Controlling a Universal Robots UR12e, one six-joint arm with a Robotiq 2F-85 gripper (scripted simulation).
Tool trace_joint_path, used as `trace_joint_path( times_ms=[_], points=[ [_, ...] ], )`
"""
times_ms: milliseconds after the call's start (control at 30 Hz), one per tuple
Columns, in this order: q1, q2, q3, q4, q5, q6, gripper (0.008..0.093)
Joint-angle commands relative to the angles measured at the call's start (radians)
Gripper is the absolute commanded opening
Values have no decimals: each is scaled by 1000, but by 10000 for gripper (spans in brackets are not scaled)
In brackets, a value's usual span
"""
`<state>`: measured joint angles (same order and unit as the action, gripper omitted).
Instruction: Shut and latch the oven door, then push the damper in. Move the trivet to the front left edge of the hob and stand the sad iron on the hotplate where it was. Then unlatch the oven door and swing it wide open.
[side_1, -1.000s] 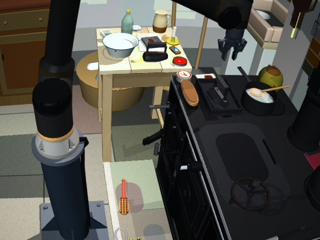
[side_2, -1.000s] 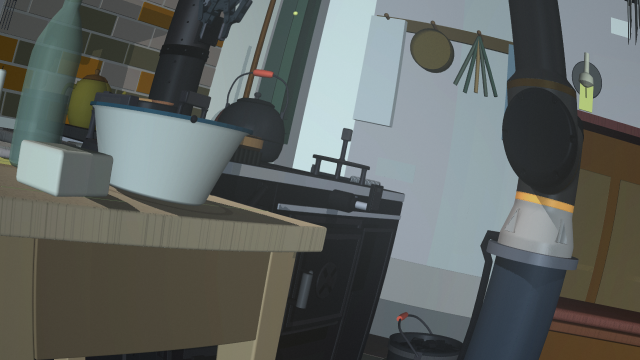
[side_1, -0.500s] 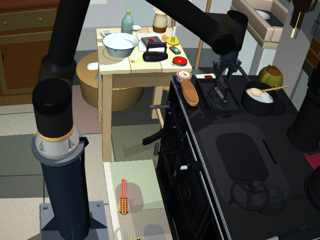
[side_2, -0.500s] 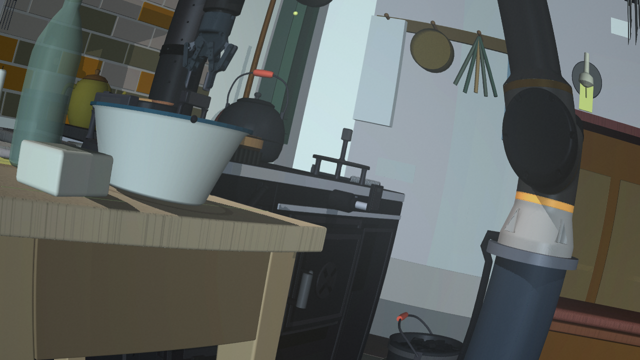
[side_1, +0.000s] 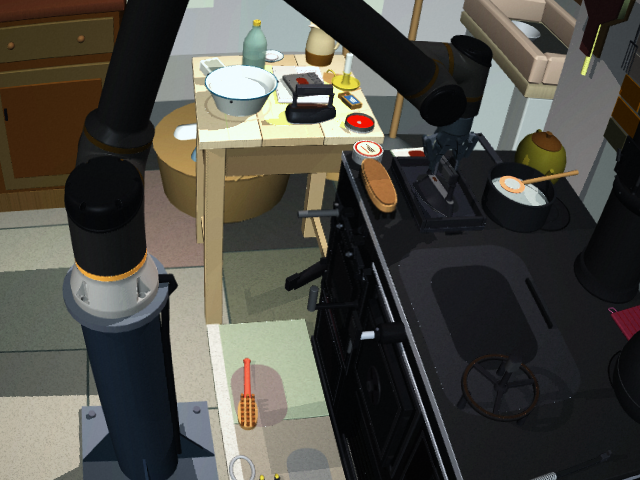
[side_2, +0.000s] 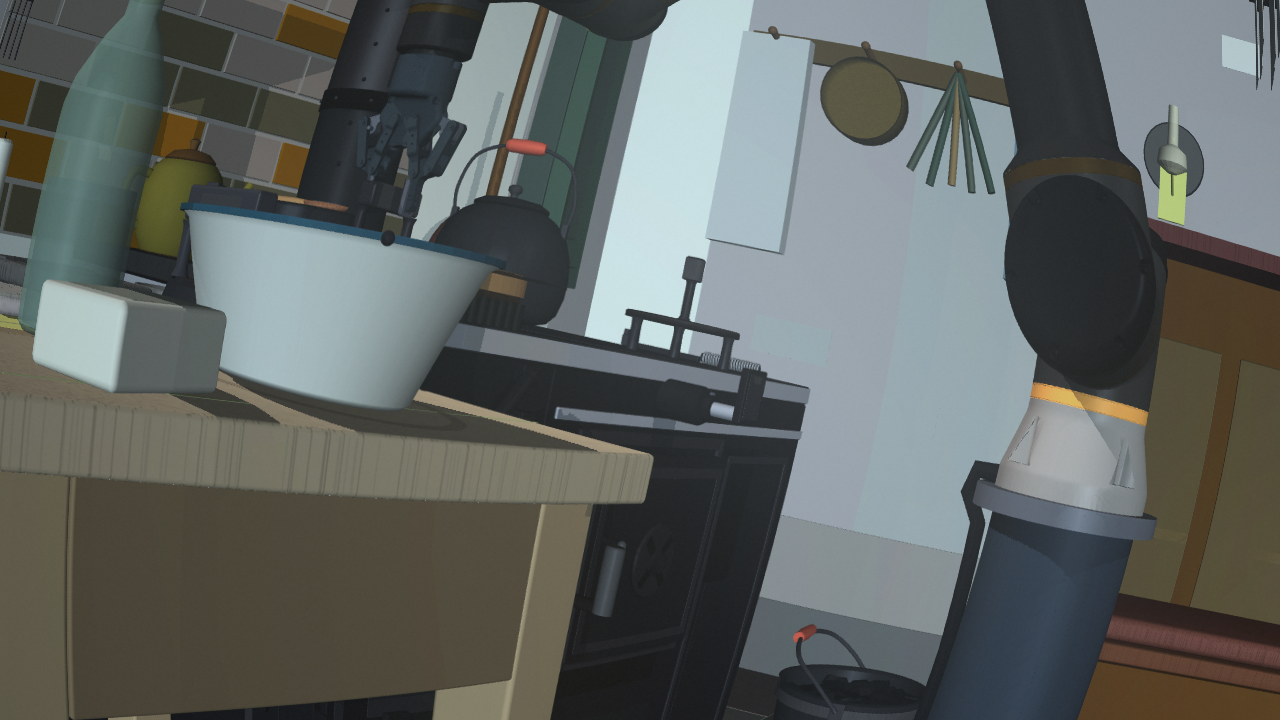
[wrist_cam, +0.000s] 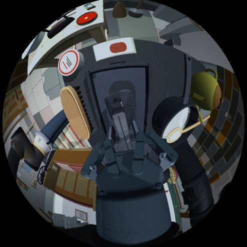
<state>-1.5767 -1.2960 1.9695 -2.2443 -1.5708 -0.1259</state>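
Observation:
At the far end of the black hob, a dark sad iron (side_1: 438, 187) (wrist_cam: 119, 110) stands in a shallow black tray (side_1: 437, 194). My gripper (side_1: 445, 159) (wrist_cam: 124, 140) (side_2: 407, 170) is lowered over the iron with its handle between the fingers. The gripper is open and holds nothing. The round iron trivet (side_1: 499, 386) lies on the near part of the hob, by the front edge. The hotplate (side_1: 481, 310) is a dark oval between trivet and tray. The oven door (side_2: 680, 546) on the range front looks closed. A second iron (side_1: 310, 106) stands on the wooden table.
The wooden table (side_1: 282, 111) carries a white basin (side_1: 240, 89) and small items. A brush (side_1: 379, 184) and a round tin (side_1: 367, 151) lie left of the tray. A black pan with a spoon (side_1: 518, 195) stands right of it. The flue pipe (side_1: 612, 243) rises behind.

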Motion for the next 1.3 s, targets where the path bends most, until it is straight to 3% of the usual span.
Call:
trace_joint_path(
  times_ms=[0,233,900,1267],
  points=[
    [0,-1,-1,0,0,0,500],
    [0,-1,-1,-1,0,0,485],
    [0,0,0,0,0,0,85],
    [0,0,1,0,0,0,80]
  ],
)
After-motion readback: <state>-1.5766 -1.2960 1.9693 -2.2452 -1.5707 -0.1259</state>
